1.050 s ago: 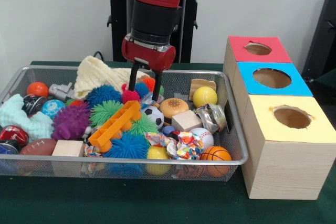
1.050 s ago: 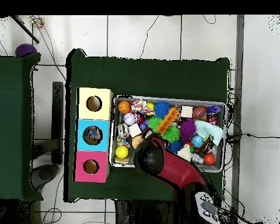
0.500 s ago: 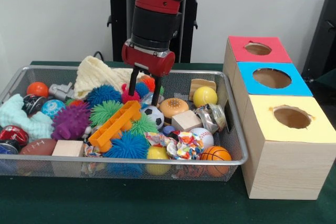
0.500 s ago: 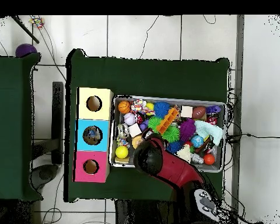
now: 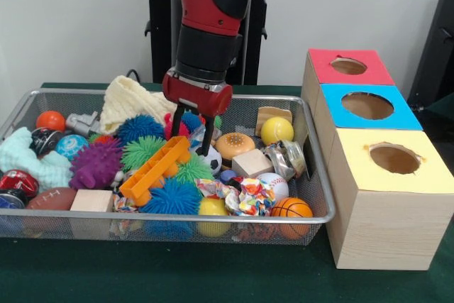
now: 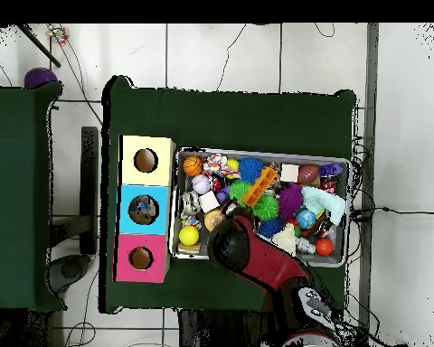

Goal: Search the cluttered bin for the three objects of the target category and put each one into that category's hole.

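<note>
Seen from across the green worktop [image 5: 213, 274], the red-and-black arm reaches down into a wire bin [image 5: 312, 175] crammed with toys, its tool [image 5: 191, 133] with fingers spread apart over the pile, closing on nothing. One finger stands just above the orange ladder-shaped toy [image 5: 154, 169], the other just above the soccer ball [image 5: 210, 155]; a pink spiky ball [image 5: 181, 128] shows between them. Close by lie a burger-shaped toy [image 5: 235, 145], a wooden block [image 5: 252, 163], a yellow ball [image 5: 277, 130], a baseball [image 5: 274, 185], a small basketball [image 5: 291, 208], a purple spiky ball [image 5: 96, 164] and blue spiky balls. Beside the bin stands a row of three wooden boxes with round holes: a red-topped box [image 5: 347, 66], a blue-topped box [image 5: 367, 106] and a yellow-topped box [image 5: 394, 160]. From overhead, the arm [image 6: 248, 257] covers the bin's lower middle part
</note>
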Robot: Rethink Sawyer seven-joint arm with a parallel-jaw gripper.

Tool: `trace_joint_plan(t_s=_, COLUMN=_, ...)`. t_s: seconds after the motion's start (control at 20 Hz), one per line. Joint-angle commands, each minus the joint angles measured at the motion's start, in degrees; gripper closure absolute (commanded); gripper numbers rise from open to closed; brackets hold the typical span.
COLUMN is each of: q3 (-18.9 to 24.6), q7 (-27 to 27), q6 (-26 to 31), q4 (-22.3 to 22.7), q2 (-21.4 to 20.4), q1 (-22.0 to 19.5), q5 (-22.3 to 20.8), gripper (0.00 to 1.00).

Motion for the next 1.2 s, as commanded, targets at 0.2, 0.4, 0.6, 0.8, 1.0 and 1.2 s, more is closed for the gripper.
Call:
trace_joint_plan(t_s=0.2, q3=3.67, q7=14.90, q6=-3.52, q4=-0.78, q2=2.85, q1=0.47, q5=3.64, gripper=0.00)
trace_joint_plan(t_s=0.4, q3=3.55, q7=16.54, q6=-2.46, q4=0.07, q2=2.83, q1=1.66, q5=5.94, gripper=0.00)
trace_joint_plan(t_s=0.6, q3=3.93, q7=17.64, q6=-1.98, q4=1.17, q2=2.54, q1=1.70, q5=7.08, gripper=0.00)
trace_joint_plan(t_s=0.8, q3=4.24, q7=18.51, q6=-3.09, q4=2.11, q2=2.59, q1=1.55, q5=6.83, gripper=0.00)
trace_joint_plan(t_s=1.0, q3=4.04, q7=18.95, q6=-3.88, q4=3.21, q2=2.40, q1=1.62, q5=6.28, gripper=0.00)
trace_joint_plan(t_s=1.2, q3=3.76, q7=19.31, q6=-4.04, q4=3.87, q2=2.08, q1=2.11, q5=5.87, gripper=0.00)
